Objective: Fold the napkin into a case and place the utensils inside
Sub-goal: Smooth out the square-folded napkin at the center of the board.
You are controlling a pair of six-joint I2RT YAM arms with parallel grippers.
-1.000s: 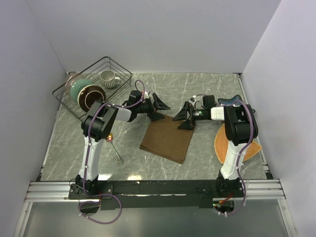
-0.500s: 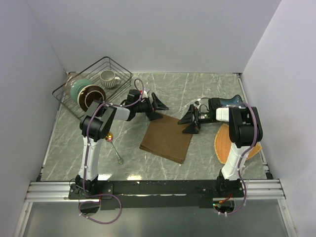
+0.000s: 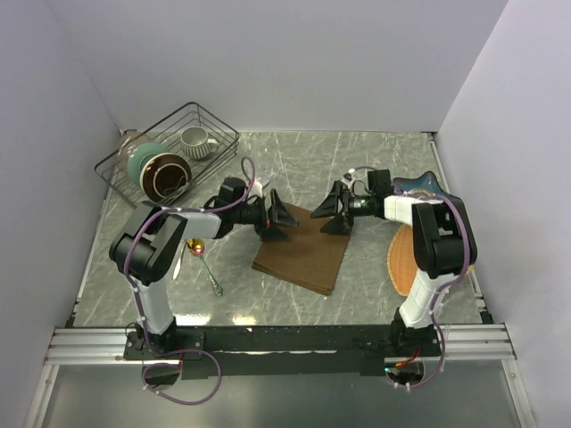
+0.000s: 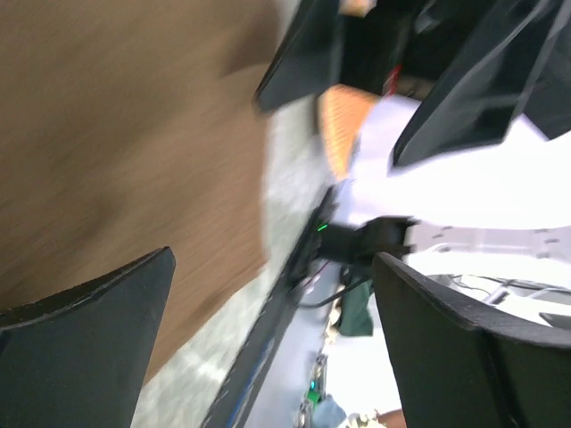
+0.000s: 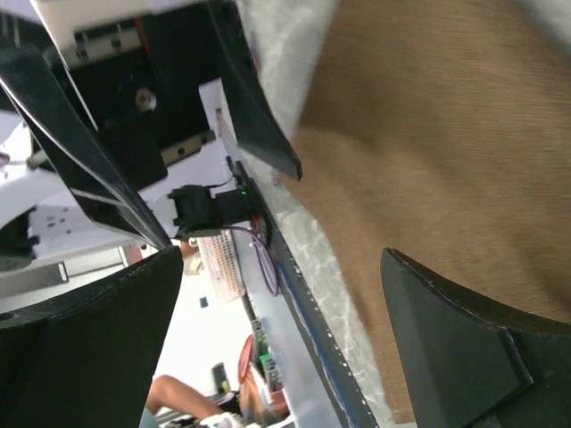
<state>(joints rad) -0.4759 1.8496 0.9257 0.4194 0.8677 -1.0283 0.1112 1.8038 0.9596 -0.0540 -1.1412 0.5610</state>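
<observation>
While the table [image 3: 375, 152] carries the napkin [image 3: 302, 251] flat at its middle, we hold the left gripper [image 3: 284, 218] and right gripper [image 3: 328, 214] spread wide, empty, at its far edge. An uneven pinch could skew the fold, leaving a case too crooked for the utensils [image 3: 207, 267] lying toward the left edge.

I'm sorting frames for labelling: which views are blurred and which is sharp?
Top view: sharp, evenly lit, the napkin crisp-edged. Left wrist view: strong motion blur smears napkin and background. Right wrist view: milder blur, weave partly readable.
</observation>
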